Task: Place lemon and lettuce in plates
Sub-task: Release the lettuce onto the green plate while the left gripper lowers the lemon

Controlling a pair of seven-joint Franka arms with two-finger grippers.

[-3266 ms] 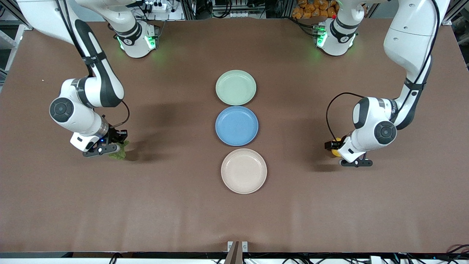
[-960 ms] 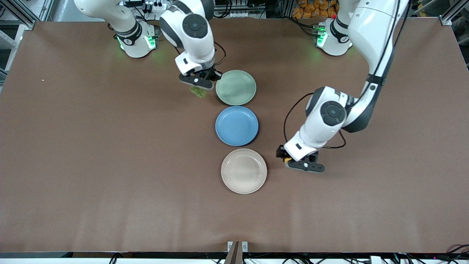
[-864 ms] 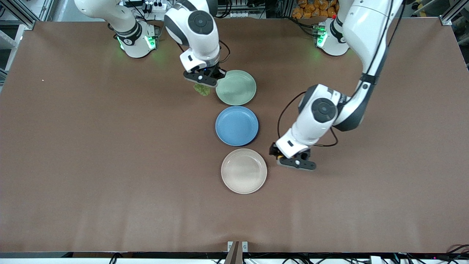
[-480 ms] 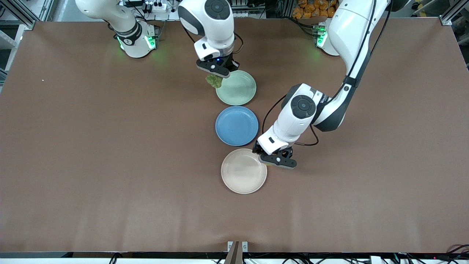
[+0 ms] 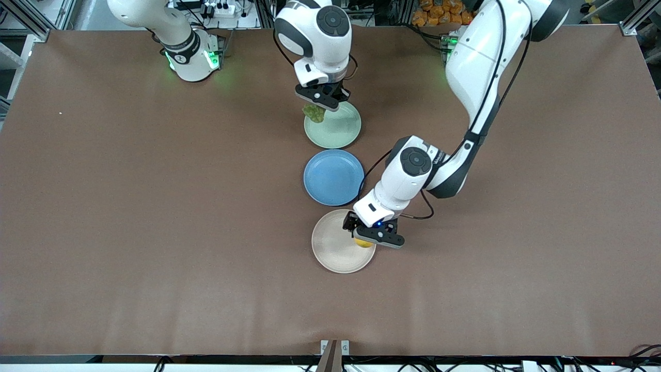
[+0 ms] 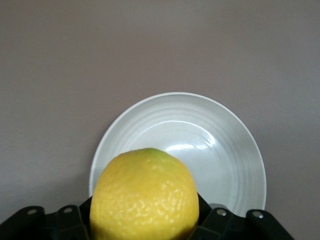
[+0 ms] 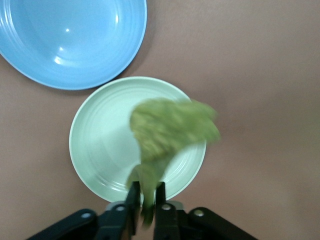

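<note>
Brown matte table (image 5: 155,232) carries three round shallow plastic plates in one line down the middle: pale mint green plate (image 5: 338,129) closest to the robot bases, blue plate (image 5: 333,177) between, beige-cream plate (image 5: 335,248) nearest the front camera. Lined up like that, each arm likely reaches its own end plate without crossing the other.

Two arms, both working. Right gripper (image 5: 319,98) is over the mint green plate's rim, clamped on the stem of the flat crinkled dark green lettuce leaf (image 5: 313,112); one leaf, dangling over the plate in the right wrist view (image 7: 167,130), so it should drop inside on release. Left gripper (image 5: 373,235) is over the beige-cream plate's edge toward the left arm's end, pinching the small oval bright yellow lemon (image 5: 363,243); one lemon, seen in the left wrist view (image 6: 144,195) above the plate's edge, not centred yet. Neither item placed. Blue plate holds nothing.
</note>
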